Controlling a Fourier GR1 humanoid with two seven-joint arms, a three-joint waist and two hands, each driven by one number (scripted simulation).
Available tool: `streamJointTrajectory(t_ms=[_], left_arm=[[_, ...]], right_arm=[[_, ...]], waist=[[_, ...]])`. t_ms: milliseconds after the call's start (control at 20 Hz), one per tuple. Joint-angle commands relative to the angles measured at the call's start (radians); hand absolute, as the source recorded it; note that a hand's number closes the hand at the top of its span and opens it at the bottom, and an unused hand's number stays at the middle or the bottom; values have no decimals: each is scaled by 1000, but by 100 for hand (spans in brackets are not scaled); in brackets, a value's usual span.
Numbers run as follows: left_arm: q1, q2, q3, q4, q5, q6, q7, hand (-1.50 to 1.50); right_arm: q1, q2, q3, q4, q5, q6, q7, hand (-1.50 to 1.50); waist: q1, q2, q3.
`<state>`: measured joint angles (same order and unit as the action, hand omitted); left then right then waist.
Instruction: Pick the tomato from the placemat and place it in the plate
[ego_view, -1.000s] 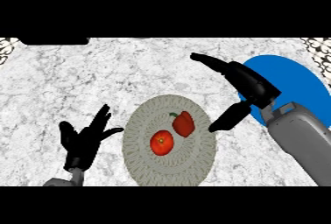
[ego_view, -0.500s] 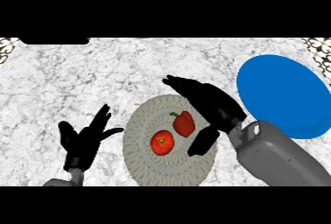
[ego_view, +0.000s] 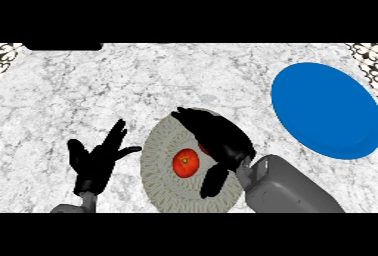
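1. Scanning from the left, we note the left hand (ego_view: 94, 159) near the lower left of the white speckled bench (ego_view: 88, 85), fingers straight and spread, holding nothing, resting apart from the other items.
2. Just right of it we record the placemat (ego_view: 159, 170), a round grey woven disc lying flat on the bench.
3. On the placemat we see the tomato (ego_view: 185, 163), red, sitting near the mat's middle.
4. A second red item (ego_view: 201, 148) shows only as a sliver just right of and above the tomato; most of it is hidden, but we know it is a red bell pepper from earlier.
5. The right hand (ego_view: 218, 137) lies over the right half of the placemat, covering that red sliver, its thumb pointing down beside the tomato. We cannot tell whether it grasps anything.
6. Far right, we log the blue plate (ego_view: 325, 110), well apart from the placemat, with nothing visible on it.
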<state>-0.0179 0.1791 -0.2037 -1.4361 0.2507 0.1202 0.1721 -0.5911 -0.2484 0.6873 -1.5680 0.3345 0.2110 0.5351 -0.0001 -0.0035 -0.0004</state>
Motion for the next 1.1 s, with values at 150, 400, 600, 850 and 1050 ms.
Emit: streamJointTrajectory(t_ms=[150, 400, 600, 850, 1050], left_arm=[[22, -1, 21, 42, -47, 25, 2, 0], [33, 10, 43, 20, -44, 3, 12, 0], [32, -30, 5, -3, -75, 34, 49, 0], [44, 28, 54, -71, -46, -25, 89, 0], [34, -14, 52, -7, -56, -14, 56, 0]], right_arm=[[71, 129, 60, 31, 130, -26, 8, -150], [82, 121, 31, 69, 228, -4, 9, -150], [114, 150, 42, 38, 286, 23, 74, -150], [90, 209, 0, 109, 321, 72, 42, -150], [104, 216, -8, 225, 359, 40, -74, -150]], waist=[[4, 3, 0], [3, 3, 0], [1, 2, 0], [5, 3, 0], [5, 4, 0]])
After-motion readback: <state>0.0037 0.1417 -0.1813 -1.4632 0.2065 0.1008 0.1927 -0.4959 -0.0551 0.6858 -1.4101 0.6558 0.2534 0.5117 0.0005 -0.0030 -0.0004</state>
